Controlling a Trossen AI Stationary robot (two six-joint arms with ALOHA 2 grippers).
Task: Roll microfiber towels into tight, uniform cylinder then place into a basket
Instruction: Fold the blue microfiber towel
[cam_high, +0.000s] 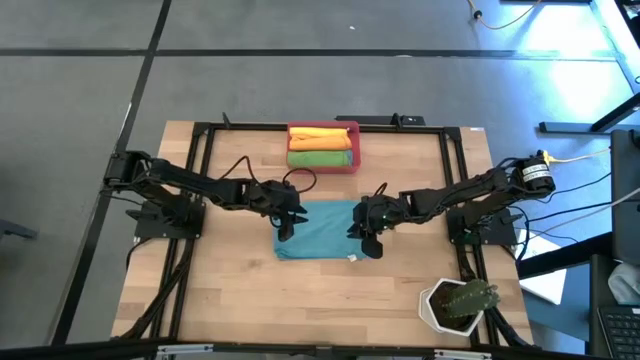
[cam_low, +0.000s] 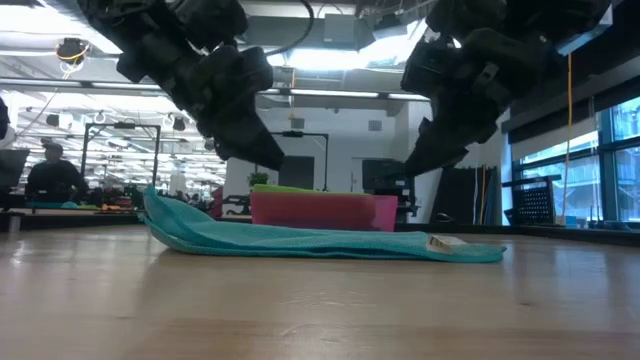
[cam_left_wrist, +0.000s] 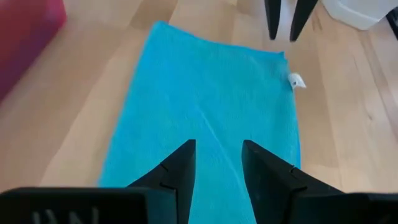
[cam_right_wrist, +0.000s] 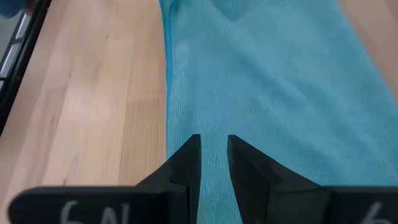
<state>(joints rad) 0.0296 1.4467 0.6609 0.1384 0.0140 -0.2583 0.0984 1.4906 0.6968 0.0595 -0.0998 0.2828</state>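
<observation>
A teal-blue microfiber towel (cam_high: 320, 231) lies folded into a flat strip on the middle of the table, with its white tag (cam_low: 445, 243) at the near right corner. Its left end (cam_low: 152, 203) curls up a little. My left gripper (cam_high: 287, 226) hovers over the towel's left end, and my right gripper (cam_high: 366, 238) hovers over its right end. Both slant down, open by a narrow gap, with nothing between the fingers (cam_left_wrist: 217, 163) (cam_right_wrist: 214, 152). The low view shows both sets of fingertips clear above the cloth. The red-pink basket (cam_high: 355, 147) stands behind the towel and holds a yellow roll, an orange roll (cam_high: 320, 133) and a green roll (cam_high: 319, 157).
A white hexagonal pot with a plant (cam_high: 457, 304) stands near the front right corner. A black frame (cam_high: 200, 180) runs along the table's left, right and far sides. Bare wood (cam_high: 250, 300) lies in front of the towel.
</observation>
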